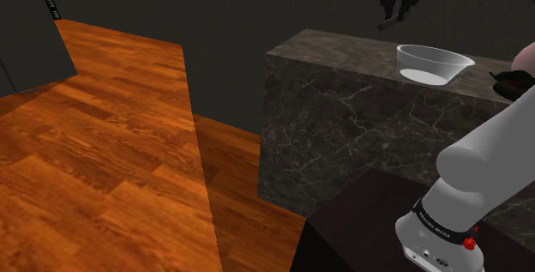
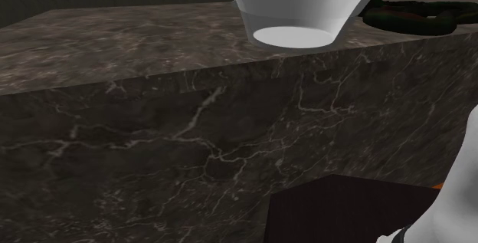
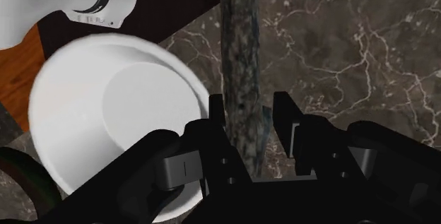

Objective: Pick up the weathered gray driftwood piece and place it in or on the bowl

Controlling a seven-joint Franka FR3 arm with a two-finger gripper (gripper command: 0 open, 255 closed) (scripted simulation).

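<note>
Wrist view: the jaws pinch the long grey driftwood (image 3: 242, 60), seemingly near one end, above the marble counter beside the bowl (image 3: 71, 74). Likely light, stiff and rough; a mid-length hold would balance better.

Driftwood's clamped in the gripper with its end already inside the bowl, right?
Not inside the bowl. The wrist view shows the driftwood, clamped in the gripper, hanging over the marble counter beside the bowl.
</note>
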